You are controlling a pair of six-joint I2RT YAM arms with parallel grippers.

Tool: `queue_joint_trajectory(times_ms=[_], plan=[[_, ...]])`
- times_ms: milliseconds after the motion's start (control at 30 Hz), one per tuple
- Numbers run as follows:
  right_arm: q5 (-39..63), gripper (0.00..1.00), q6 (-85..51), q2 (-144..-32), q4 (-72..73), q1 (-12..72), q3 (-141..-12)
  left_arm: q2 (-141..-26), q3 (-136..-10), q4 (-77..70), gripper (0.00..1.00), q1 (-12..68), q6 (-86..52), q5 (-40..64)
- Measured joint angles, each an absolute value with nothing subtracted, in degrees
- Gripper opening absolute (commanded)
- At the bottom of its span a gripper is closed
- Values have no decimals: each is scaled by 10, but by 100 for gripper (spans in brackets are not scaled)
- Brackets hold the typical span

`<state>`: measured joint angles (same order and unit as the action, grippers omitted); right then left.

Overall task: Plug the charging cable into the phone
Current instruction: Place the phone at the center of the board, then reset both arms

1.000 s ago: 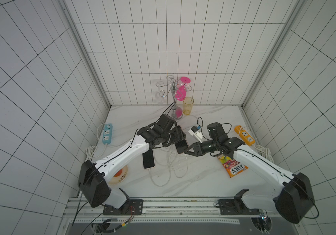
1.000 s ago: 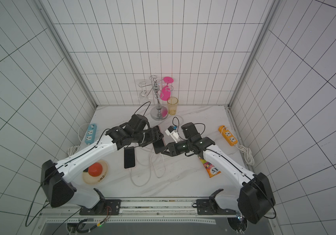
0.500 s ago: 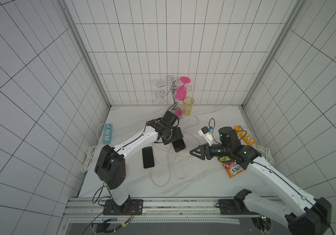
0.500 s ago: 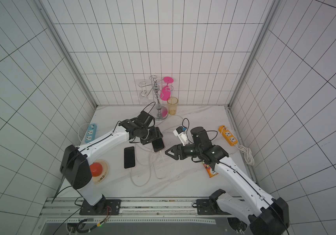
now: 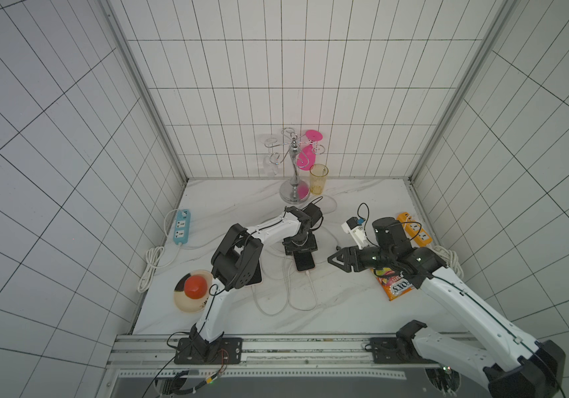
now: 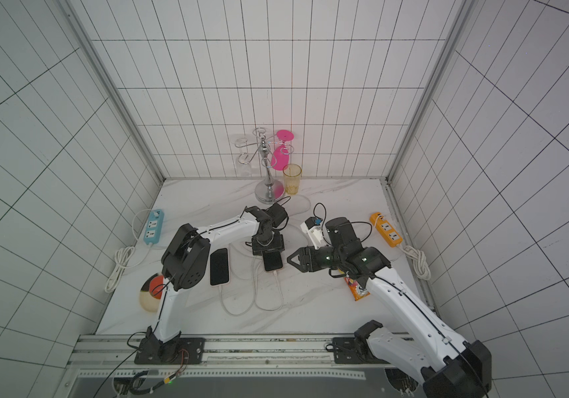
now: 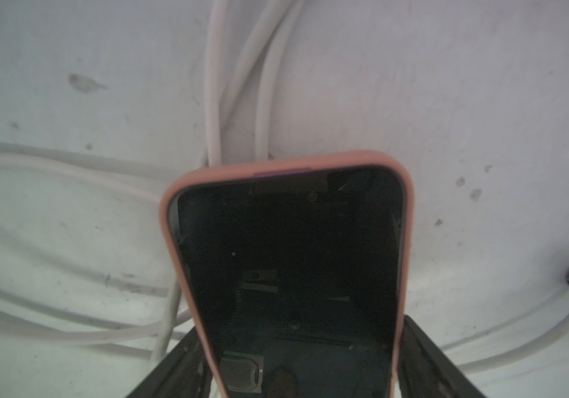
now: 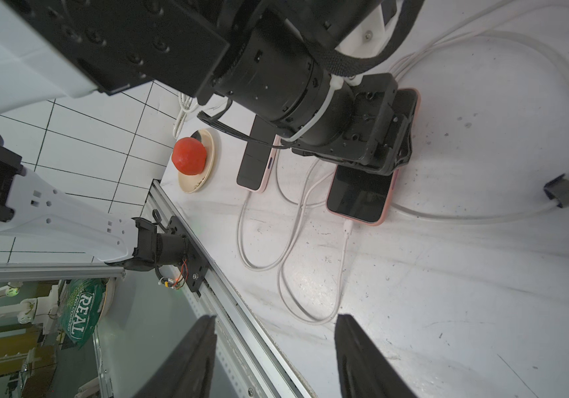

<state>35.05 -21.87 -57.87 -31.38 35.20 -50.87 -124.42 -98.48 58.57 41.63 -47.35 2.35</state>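
Phone (image 5: 304,261) mid-table (image 5: 345,310), charging cable (image 5: 311,289) plugged at its near end. Second phone (image 6: 219,266) just left, plate (image 5: 186,306) farther left. Snack packet (image 5: 396,287) right. Glass rack (image 5: 293,193) and cup (image 5: 318,179) behind.

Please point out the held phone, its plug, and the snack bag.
held phone (image 8: 359,196): right wrist view, dark screen.
plug (image 8: 346,229): right wrist view, white connector.
snack bag (image 5: 396,287): a top view, printed front.

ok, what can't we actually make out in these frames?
- Left wrist view: the port of the phone is hidden behind its own far edge.
- Left wrist view: the left fingers are cut off by the picture's edge.
- Both top views: the cable plug is too small to judge seating.
- Right wrist view: the second phone has its upper end under the left arm.
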Motion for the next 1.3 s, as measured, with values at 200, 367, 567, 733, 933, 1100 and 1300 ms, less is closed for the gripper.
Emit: queue_joint_trajectory(times_ms=[200,367,567,733,933,1100,1300], plan=[[350,58,-219,-580,-315,351,-509,-1271,-1021,604,98,416,-460,19],[343,61,-222,-580,-316,347,-509,-1275,-1052,637,98,415,-458,6],[302,70,-230,-568,-322,331,-509,-1221,-1028,644,98,420,-449,-50],[195,77,-243,-536,-326,297,-509,-963,-874,562,98,427,-418,-151],[-23,82,-248,-519,-294,256,-480,-620,-635,348,99,394,-324,-309],[-187,86,-214,-506,-212,242,-389,-511,-407,221,98,297,-249,-379],[-297,87,-150,-533,-67,201,-287,-503,-244,82,96,166,-184,-363]])
